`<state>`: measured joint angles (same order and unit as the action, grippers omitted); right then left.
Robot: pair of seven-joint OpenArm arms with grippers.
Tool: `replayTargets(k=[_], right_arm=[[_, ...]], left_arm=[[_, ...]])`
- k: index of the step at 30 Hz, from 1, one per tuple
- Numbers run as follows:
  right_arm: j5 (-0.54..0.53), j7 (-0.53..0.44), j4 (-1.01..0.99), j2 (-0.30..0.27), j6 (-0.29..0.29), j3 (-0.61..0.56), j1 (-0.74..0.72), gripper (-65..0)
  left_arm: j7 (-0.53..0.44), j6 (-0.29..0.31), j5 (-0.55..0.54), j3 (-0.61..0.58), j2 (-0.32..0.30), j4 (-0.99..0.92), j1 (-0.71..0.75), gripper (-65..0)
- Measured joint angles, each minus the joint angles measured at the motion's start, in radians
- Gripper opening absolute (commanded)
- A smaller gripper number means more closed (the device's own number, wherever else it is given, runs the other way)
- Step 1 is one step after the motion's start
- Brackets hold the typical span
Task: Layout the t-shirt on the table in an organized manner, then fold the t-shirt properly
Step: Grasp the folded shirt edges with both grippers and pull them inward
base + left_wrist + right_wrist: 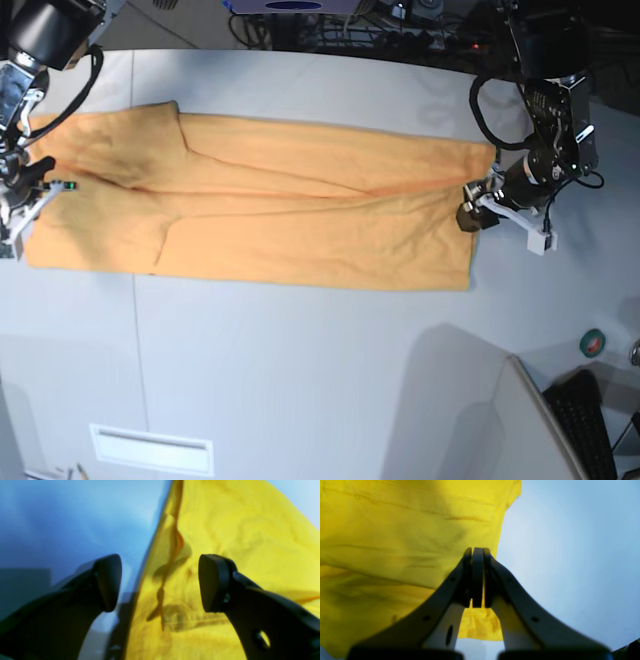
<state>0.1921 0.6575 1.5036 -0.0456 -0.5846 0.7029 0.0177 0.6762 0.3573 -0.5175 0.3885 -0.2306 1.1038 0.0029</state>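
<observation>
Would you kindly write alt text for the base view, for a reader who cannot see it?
A light orange t-shirt lies spread in a long band across the white-grey table, seen from above. The left gripper sits at the shirt's right-hand edge with its jaws apart, and the right gripper is at the left-hand edge, shut.

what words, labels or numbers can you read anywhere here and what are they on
None can be read in any view.
t-shirt: no lettering shows on the side facing up.
table: a pale rectangular patch near its front edge, too small to tell if it carries text.
left gripper and right gripper: black with light grey parts, no markings visible.
</observation>
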Motion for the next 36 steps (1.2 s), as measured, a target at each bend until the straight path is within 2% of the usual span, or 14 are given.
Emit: replayTargets(k=[4, 6, 8, 11, 12, 18, 20, 24, 27, 29, 32, 35, 36], right_arm=[[-0.001, 0.0, 0.0, 0.0, 0.0, 0.0, 0.0, -65.0], [0.0, 0.0, 0.0, 0.0, 0.0, 0.0, 0.0, -65.0], [0.0, 0.0, 0.0, 0.001, 0.0, 0.0, 0.0, -65.0], [0.0, 0.0, 0.0, 0.001, 0.0, 0.0, 0.0, -65.0], [0.0, 0.0, 0.0, 0.001, 0.0, 0.0, 0.0, -65.0], [0.004, 0.002, 0.0, 0.0, 0.0, 0.0, 0.023, -65.0], [0.004, 0.005, 0.0, 0.0, 0.0, 0.0, 0.027, -65.0], [0.003, 0.0, 0.0, 0.0, 0.0, 0.0, 0.021, -65.0], [0.003, 0.0, 0.0, 0.002, 0.0, 0.005, 0.023, -65.0], [0.003, 0.0, 0.0, 0.0, 0.0, 0.007, 0.022, -65.0], [0.003, 0.0, 0.001, 0.0, 0.0, 0.007, 0.022, -65.0], [0.002, 0.0, 0.001, 0.0, 0.0, 0.004, 0.022, -65.0], [0.003, 0.001, 0.001, -0.001, 0.0, 0.004, 0.022, -65.0]], left_arm=[[-0.007, 0.003, -0.006, -0.04, -0.009, -0.005, 0.0, -20.7], [-0.011, 0.003, -0.007, -0.072, -0.01, -0.005, 0.002, -25.3], [-0.012, 0.005, -0.009, -0.087, -0.007, -0.011, 0.003, -36.4], [-0.023, 0.011, -0.029, -0.079, -0.011, -0.067, -0.011, -60.2], [-0.016, 0.012, -0.031, -0.078, -0.011, -0.077, -0.017, -65.0], [0.0, 0.014, -0.029, -0.082, -0.023, -0.074, -0.031, -65.0], [0.035, 0.006, -0.001, -0.085, -0.028, -0.033, -0.031, -65.0], [0.042, -0.021, 0.019, -0.085, -0.048, 0.114, 0.004, -65.0], [0.047, -0.1, 0.023, -0.098, -0.056, 0.257, 0.053, -65.0], [0.046, -0.096, 0.03, -0.098, -0.049, 0.343, 0.095, -65.0], [0.051, -0.11, 0.073, -0.179, -0.039, 0.428, 0.146, -65.0], [0.052, -0.1, 0.116, -0.275, -0.014, 0.499, 0.178, -65.0], [0.051, -0.13, 0.142, -0.306, 0.002, 0.515, 0.18, -65.0]])
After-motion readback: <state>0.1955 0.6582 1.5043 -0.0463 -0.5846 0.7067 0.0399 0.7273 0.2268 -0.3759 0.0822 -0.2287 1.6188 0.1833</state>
